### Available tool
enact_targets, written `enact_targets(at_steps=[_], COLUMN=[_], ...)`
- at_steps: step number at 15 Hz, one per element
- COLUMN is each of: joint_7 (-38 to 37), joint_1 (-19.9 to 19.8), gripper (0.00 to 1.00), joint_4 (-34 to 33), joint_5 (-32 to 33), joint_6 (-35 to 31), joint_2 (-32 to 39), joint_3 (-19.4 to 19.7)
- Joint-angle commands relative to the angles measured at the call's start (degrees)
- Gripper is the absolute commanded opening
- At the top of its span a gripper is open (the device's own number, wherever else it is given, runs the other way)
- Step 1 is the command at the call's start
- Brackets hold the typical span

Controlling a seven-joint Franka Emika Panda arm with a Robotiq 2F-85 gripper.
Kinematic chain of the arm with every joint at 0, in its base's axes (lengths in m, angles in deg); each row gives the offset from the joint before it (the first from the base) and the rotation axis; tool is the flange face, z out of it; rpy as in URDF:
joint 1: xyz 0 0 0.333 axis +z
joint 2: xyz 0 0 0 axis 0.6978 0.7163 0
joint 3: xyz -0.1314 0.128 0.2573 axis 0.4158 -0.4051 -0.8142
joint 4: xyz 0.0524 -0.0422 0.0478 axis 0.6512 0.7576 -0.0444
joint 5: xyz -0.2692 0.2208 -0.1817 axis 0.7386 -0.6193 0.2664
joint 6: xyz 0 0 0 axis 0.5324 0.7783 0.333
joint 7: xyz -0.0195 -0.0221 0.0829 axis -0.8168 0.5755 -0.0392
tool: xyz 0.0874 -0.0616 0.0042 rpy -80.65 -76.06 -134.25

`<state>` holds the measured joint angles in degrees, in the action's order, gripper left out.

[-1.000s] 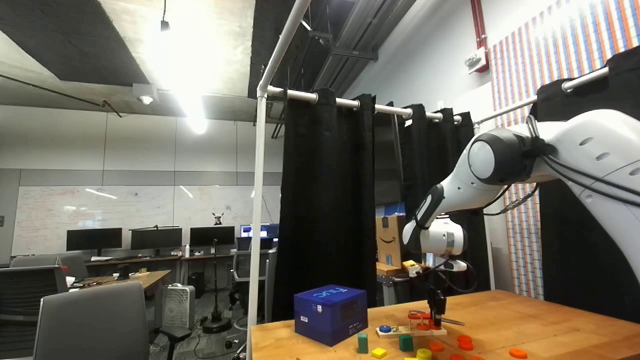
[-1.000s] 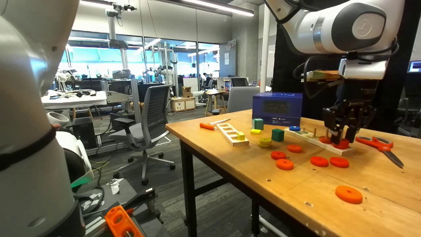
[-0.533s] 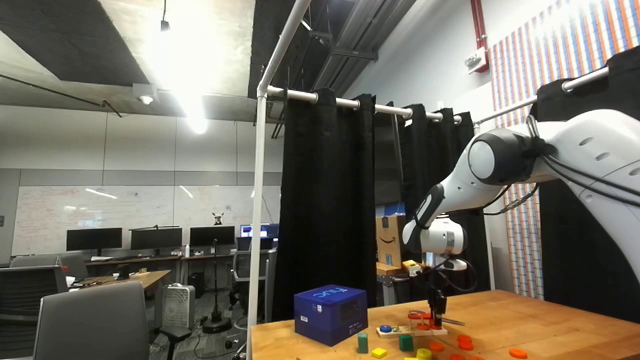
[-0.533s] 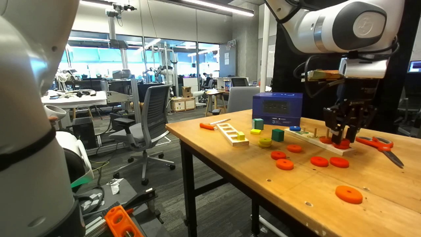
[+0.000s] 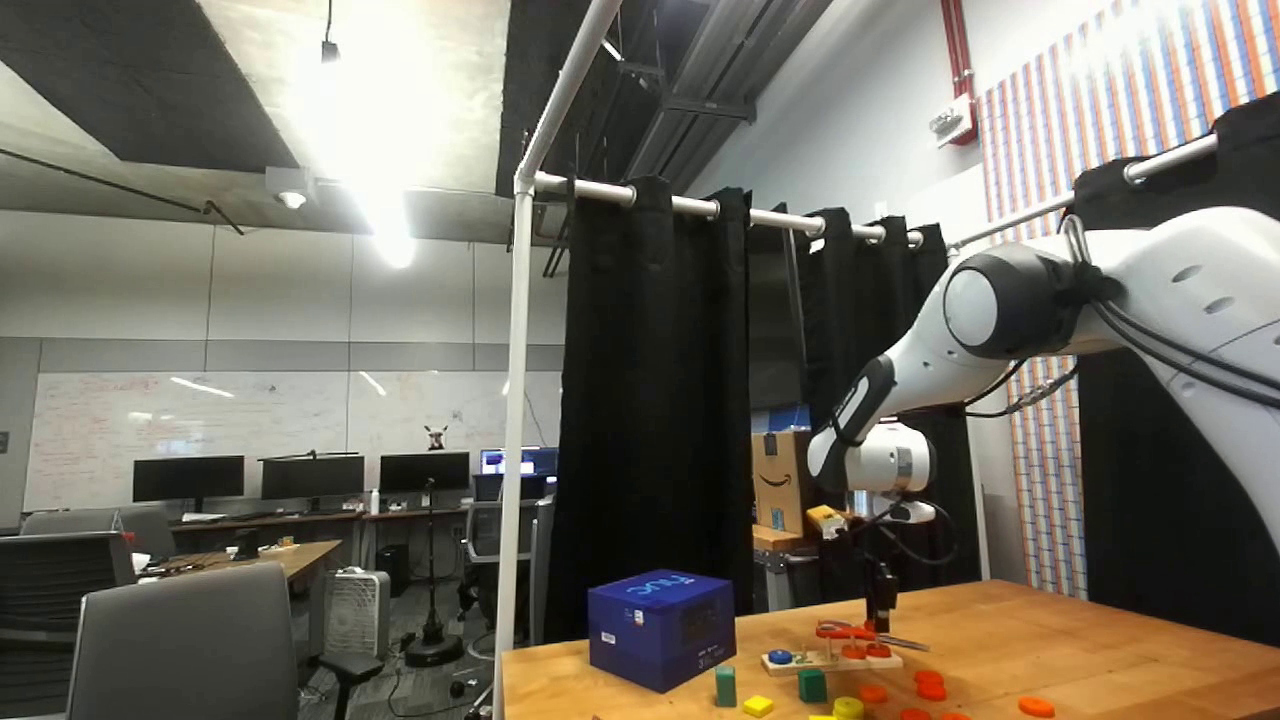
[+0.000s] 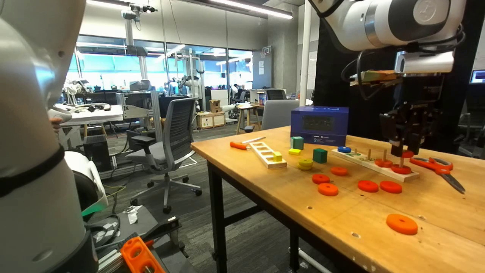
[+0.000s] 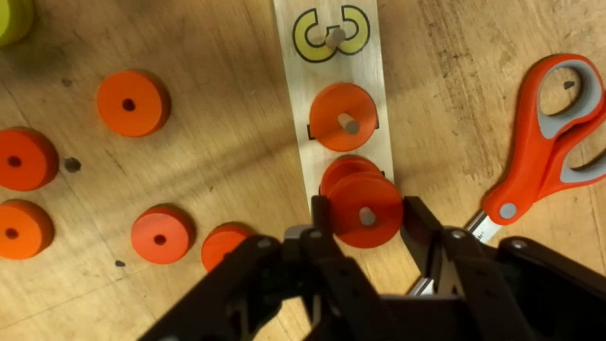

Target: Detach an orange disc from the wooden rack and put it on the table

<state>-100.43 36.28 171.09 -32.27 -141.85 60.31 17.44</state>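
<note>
The broad table with a light tan wooden top is the largest thing in the workspace, and the white-and-black robot arm reaches down over it. A dark blue printed box stands on the table in both exterior views. Near it lies the long, pale wooden rack, a board with upright pegs and a yellow, black-outlined 3. The black 2-fingered gripper hangs over 1 end of this rack, with orange-and-grey-handled scissors just beside. A pale ladder-shaped wooden frame lies well apart from it, and 2 green blocks stand between. The task's thick, round, red-orange disc has a flat, smooth face and a centre hole, and looks deeper in colour than the orange disc on the next peg. The jaws are clamped on its opposite sides. It is around the top of the end peg, whose pale tip shows in the hole, and apart from another red disc lower on that peg. A blue disc sits at the rack's far end, 6 loose discs in orange shades lie on the table, and a small yellow cube rests on the frame.
</note>
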Motion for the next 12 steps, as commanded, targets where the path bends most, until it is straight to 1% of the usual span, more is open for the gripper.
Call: enact_targets(at_steps=[1,6,12], joint_7=[-2.9,-4.8,-4.5], joint_1=[1.3,1.1,-0.6], gripper=[0.19,0.19,0.19], joint_4=[1.0,4.6,14.0], joint_5=[3.1,5.6,4.3], joint_6=[2.1,1.7,-1.8], joint_2=[-4.0,-9.1,-13.6], joint_3=[1.1,1.4,1.8])
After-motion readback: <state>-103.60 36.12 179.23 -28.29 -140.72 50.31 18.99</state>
